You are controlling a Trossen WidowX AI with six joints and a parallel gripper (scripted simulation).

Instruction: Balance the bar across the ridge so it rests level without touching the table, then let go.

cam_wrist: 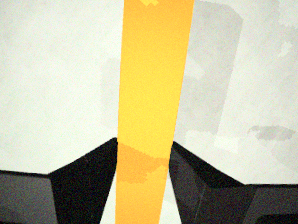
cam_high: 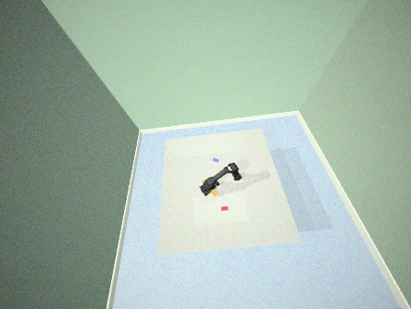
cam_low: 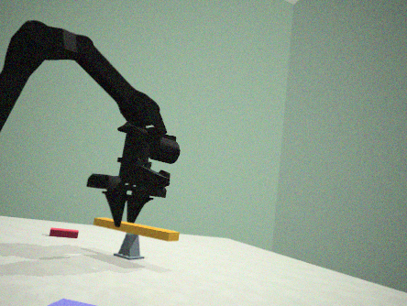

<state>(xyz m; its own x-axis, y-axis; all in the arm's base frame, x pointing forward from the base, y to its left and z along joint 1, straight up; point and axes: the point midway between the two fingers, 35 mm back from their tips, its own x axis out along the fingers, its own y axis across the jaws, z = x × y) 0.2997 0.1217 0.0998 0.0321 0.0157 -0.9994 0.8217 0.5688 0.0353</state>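
Observation:
A yellow-orange bar (cam_high: 214,193) (cam_low: 151,231) (cam_wrist: 150,90) lies across the top of the grey ridge (cam_low: 131,247), its underside meeting the ridge's top in the exterior view. Both ends are clear of the table. It slants down to the right in that view; whether this is tilt or perspective I cannot tell. My gripper (cam_low: 125,224) (cam_wrist: 143,145) points down and is shut on the bar, with one fingertip against each long side, close above the ridge. The ridge is hidden under the bar in the wrist view and not distinguishable in the top view.
A red block (cam_high: 224,208) (cam_low: 64,233) lies on the pale table (cam_high: 185,236) (cam_low: 206,275) to the left in the exterior view. A blue-violet block (cam_high: 216,160) (cam_low: 71,302) lies at that view's bottom edge. The arm reaches in from the left there.

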